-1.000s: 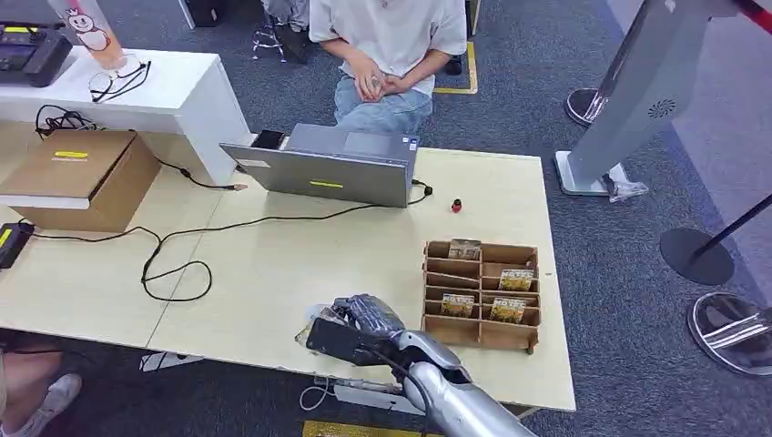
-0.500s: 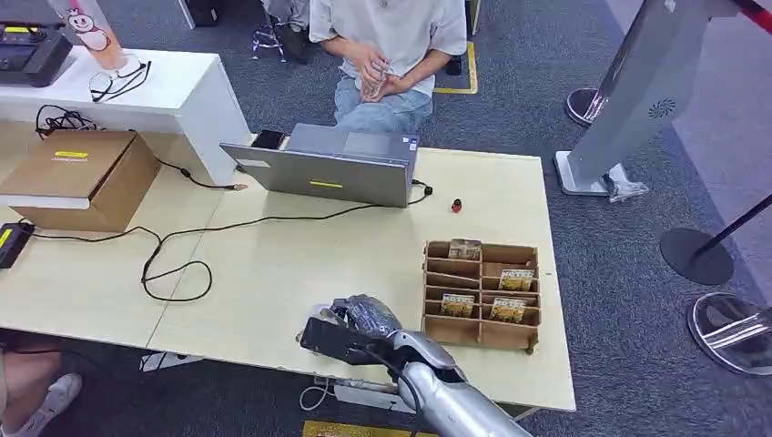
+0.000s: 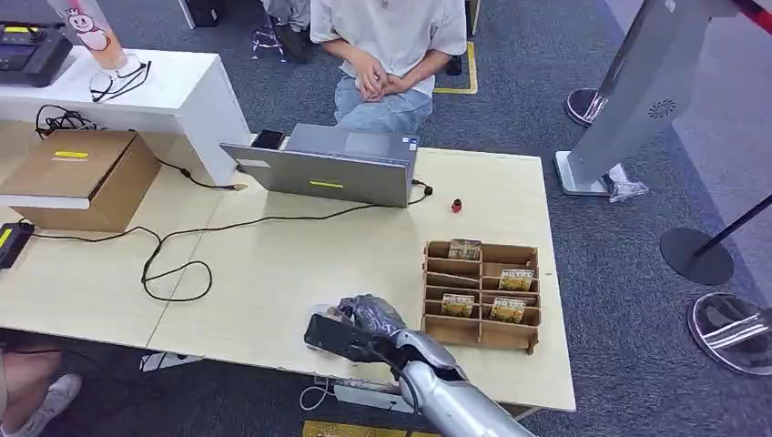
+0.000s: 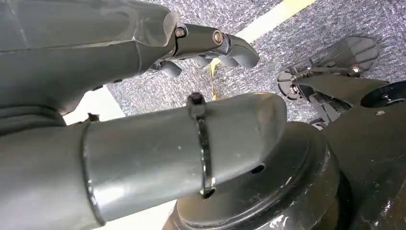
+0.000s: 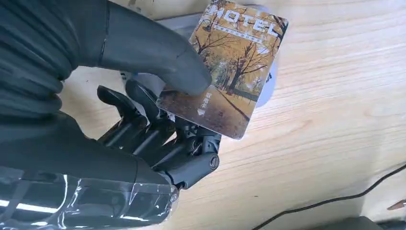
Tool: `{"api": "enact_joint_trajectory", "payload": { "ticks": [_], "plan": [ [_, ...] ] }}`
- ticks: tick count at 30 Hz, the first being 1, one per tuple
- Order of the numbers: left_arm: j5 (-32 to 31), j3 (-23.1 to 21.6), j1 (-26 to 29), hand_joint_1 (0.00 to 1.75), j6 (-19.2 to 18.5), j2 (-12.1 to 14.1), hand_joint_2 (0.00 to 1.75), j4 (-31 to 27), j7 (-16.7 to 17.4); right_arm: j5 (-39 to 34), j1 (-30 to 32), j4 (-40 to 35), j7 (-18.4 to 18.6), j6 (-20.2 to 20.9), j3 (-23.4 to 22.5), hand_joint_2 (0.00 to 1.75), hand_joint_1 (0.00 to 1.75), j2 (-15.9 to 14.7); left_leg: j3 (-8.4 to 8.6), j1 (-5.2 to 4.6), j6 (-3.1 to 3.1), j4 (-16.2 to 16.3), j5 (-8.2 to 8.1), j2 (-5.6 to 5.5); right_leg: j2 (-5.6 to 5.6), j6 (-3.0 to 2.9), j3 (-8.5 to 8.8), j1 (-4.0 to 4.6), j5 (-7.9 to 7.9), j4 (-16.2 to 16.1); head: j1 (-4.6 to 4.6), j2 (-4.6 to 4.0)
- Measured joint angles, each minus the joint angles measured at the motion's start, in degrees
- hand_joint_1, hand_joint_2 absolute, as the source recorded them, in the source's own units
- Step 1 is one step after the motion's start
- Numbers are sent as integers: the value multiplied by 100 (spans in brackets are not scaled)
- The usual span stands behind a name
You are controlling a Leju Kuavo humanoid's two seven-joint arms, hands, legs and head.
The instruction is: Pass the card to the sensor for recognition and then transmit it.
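My right hand [image 3: 364,320] hovers low over the table's near edge and pinches a hotel card [image 5: 230,76] between thumb and fingers. The card shows autumn trees and the word HOTEL. It lies flat just above a small pale oblong sensor [image 5: 178,21], which it mostly covers; the sensor's white edge [image 3: 324,312] peeks out to the left of the hand. The dark fingers [image 5: 158,129] curl under the card. My left hand [image 4: 119,57] hangs beside my body over the carpet, fingers apart and holding nothing.
A wooden card rack [image 3: 481,293] with several more cards stands just right of the hand. An open laptop [image 3: 328,166], a black cable [image 3: 173,264] and a cardboard box [image 3: 82,173] lie further back and left. A person [image 3: 387,55] sits behind the table.
My right hand has shifted slightly to the right over the sensor, still holding the card. The seated person's hands have moved a little.
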Motion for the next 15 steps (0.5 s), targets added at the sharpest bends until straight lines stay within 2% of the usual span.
{"api": "enact_joint_trajectory", "payload": {
  "ticks": [15],
  "plan": [
    [68,-122,-3,0,0,0,0,0,39,20,-64,260,68,-39,-276,175,175,0,0,0,0,0,0,1,0,0,-1,0,0,0,0,0]
  ]
}}
